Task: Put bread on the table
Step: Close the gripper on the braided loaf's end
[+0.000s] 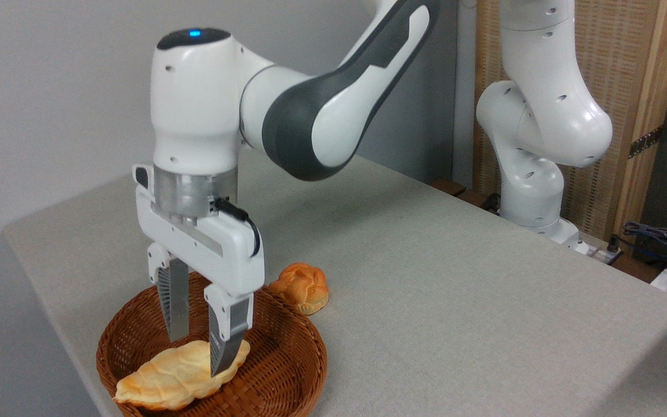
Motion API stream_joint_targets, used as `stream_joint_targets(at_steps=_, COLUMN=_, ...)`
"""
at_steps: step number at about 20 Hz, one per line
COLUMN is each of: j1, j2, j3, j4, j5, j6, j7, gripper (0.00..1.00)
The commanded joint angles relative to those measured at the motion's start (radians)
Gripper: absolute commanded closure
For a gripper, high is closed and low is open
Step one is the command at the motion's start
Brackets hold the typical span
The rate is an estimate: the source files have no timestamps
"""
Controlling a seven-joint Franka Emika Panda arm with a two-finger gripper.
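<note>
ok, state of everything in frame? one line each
pincer: open, fingers straddling the loaf's right end, not yet closed on it
loaf: lying in the basket, left tip over the rim
basket: upright on the table, holds only the loaf
bun: on the table, just behind the basket's rim
table: bears the basket and bun

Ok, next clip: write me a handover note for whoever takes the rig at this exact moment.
Gripper: open, pointing down, fingers straddling the bread, not closed on it.
Bread: lying in the wicker basket at the table's front-left.
Small bun: on the table behind the basket; not part of the job.
Done: approach only.
Left: close, lift, set the bread on the table.
</note>
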Motion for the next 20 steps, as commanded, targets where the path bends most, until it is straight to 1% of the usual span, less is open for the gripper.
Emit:
stream_joint_targets(at_steps=1, j1=0.010, j2=0.020, j3=0.007, j4=0.005, j5=-0.050, j6=0.034, j7=0.079, gripper=0.00)
stream_joint_targets(at_steps=2, j1=0.016, j2=0.033, j3=0.006, j4=0.005, j5=-0.061, j6=0.050, j7=0.089, gripper=0.00)
stream_joint_targets(at_steps=5, j1=0.016, j2=0.068, j3=0.004, j4=0.005, j5=-0.092, j6=0.099, j7=0.090, gripper=0.00)
stream_joint_targets(at_steps=13, j1=0.016, j2=0.088, j3=-0.010, j4=0.006, j5=-0.092, j6=0.102, j7=0.092, gripper=0.00)
stream_joint_targets(at_steps=14, j1=0.016, j2=0.088, j3=-0.010, j4=0.006, j5=-0.090, j6=0.100, j7=0.092, gripper=0.03)
stream_joint_targets(at_steps=15, j1=0.014, j2=0.088, j3=-0.011, j4=0.006, j5=-0.089, j6=0.102, j7=0.092, gripper=0.19)
stream_joint_targets(at_steps=16, j1=0.010, j2=0.090, j3=-0.017, j4=0.006, j5=-0.089, j6=0.102, j7=0.092, gripper=0.41)
stream_joint_targets(at_steps=17, j1=0.011, j2=0.088, j3=-0.028, j4=0.006, j5=-0.087, j6=0.100, j7=0.092, gripper=0.57)
stream_joint_targets(at_steps=18, j1=0.011, j2=0.088, j3=-0.030, j4=0.005, j5=-0.087, j6=0.100, j7=0.092, gripper=0.66)
stream_joint_targets(at_steps=20, j1=0.011, j2=0.088, j3=-0.030, j4=0.005, j5=-0.087, j6=0.100, j7=0.092, gripper=0.67)
